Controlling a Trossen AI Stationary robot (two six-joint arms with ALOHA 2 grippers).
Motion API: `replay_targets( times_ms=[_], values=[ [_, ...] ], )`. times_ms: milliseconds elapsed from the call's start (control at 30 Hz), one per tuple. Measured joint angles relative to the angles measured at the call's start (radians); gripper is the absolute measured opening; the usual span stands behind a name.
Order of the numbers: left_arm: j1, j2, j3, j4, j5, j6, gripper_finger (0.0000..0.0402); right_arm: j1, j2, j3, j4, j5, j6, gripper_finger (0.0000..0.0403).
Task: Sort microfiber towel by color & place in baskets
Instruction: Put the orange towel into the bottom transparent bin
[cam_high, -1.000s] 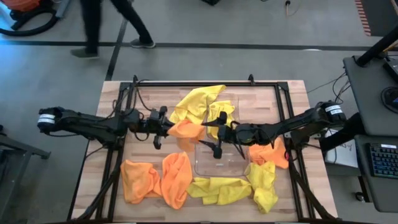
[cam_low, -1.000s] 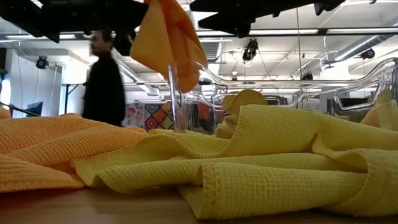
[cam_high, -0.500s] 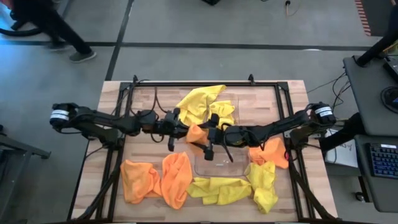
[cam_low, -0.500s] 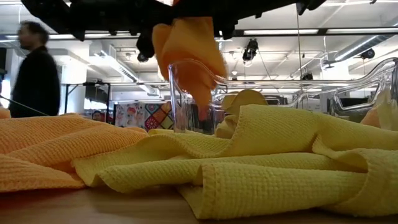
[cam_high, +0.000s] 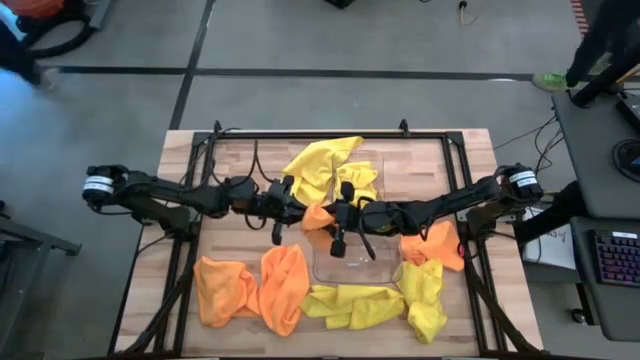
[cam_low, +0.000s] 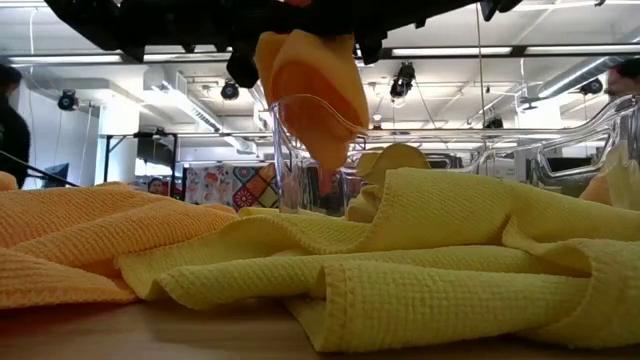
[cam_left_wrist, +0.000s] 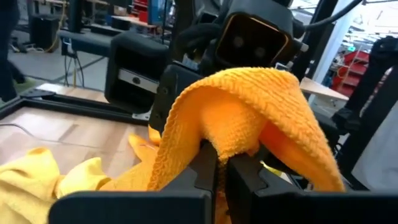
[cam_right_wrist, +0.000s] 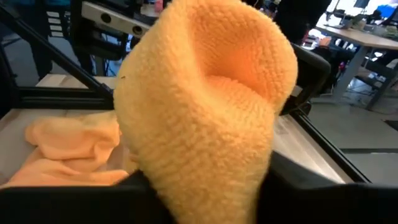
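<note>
Right now both grippers, left (cam_high: 292, 211) and right (cam_high: 333, 215), pinch one orange towel (cam_high: 316, 215) above the clear basket's (cam_high: 352, 268) rim. If either lets go late, the cloth could stretch, snag the rim, and drape outside.

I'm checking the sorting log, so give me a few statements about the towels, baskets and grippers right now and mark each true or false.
1. An orange towel hangs between the left gripper and the right gripper, over the edge of a clear basket. True.
2. The left gripper is open and empty. False: in the left wrist view its fingers are shut on the orange towel.
3. Two orange towels lie on the table at its near left. True.
4. All yellow towels are already in a basket. False: several yellow towels lie on the table beside the basket.
5. The far basket holds yellow towels. True.
</note>
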Motion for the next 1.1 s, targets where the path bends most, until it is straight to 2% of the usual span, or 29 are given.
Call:
replay_targets(
  times_ms=[100,133,433,533,600,700,767,900,1000,1100],
  values=[
    [0.0,-0.002,0.0,-0.008,0.003,-0.004,0.0,0.001,-0.003,0.0,-0.011,-0.003,-0.01,0.0043],
    [0.0,-0.003,0.0,-0.011,0.003,-0.007,0.0,0.001,-0.004,0.0,-0.015,-0.006,-0.012,0.0028],
    [0.0,-0.015,0.002,-0.073,0.015,0.001,0.0007,0.001,-0.059,-0.001,-0.122,-0.034,0.059,0.0024],
    [0.001,-0.019,0.029,-0.15,0.12,0.032,0.0027,0.001,-0.092,-0.002,-0.167,-0.066,0.091,0.0024],
    [0.0,-0.023,0.061,-0.236,0.185,0.034,0.004,0.003,-0.112,-0.001,-0.197,-0.09,0.112,0.0024],
    [-0.001,-0.03,0.143,-0.469,0.201,0.035,0.0056,0.003,-0.152,-0.002,-0.277,-0.145,0.155,0.0024],
    [0.0,-0.032,0.206,-0.643,0.168,0.036,0.0062,0.004,-0.184,-0.001,-0.335,-0.188,0.192,0.0024],
    [-0.003,-0.025,0.311,-0.931,0.024,0.041,0.0066,0.008,-0.238,-0.001,-0.429,-0.281,0.279,0.0024],
    [-0.003,-0.024,0.361,-1.053,-0.071,0.051,0.0066,0.012,-0.266,-0.001,-0.491,-0.347,0.343,0.0024],
    [-0.003,-0.024,0.373,-1.076,-0.091,0.055,0.0066,0.027,-0.272,-0.001,-0.536,-0.37,0.351,0.0024]
  ],
)
